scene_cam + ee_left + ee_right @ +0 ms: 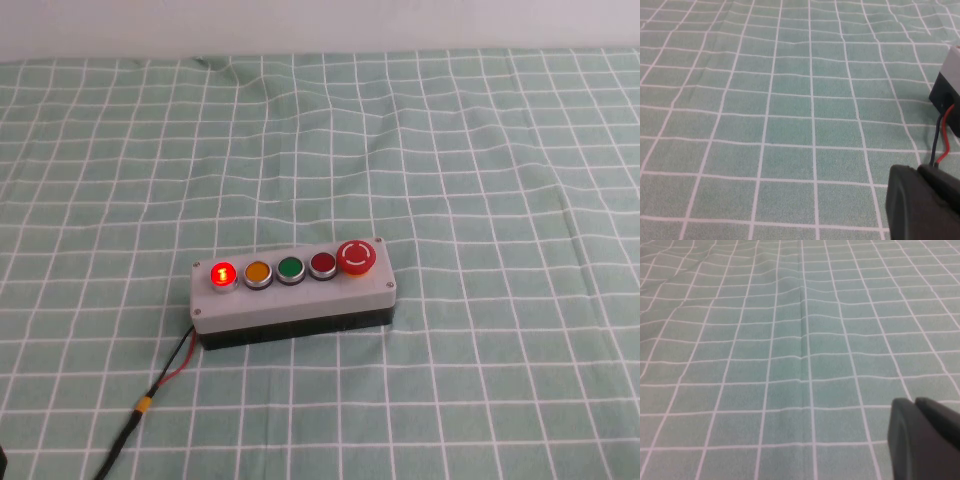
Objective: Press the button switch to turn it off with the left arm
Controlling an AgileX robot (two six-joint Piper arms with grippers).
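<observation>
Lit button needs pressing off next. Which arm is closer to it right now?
Left. The lit button sits at the box's left end, and the left gripper already sees that end's wires. The right gripper sees only cloth.

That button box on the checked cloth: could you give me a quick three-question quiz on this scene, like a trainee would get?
1. True or false: the lit button sits at the robot's left end of the grey box.
2. How many buttons does the box carry?
3. Left gripper and right gripper: which has the box's wires in its own wrist view? A) left B) right

Key: 1 true; 2 five; 3 A. Neither gripper touches the box.
</observation>
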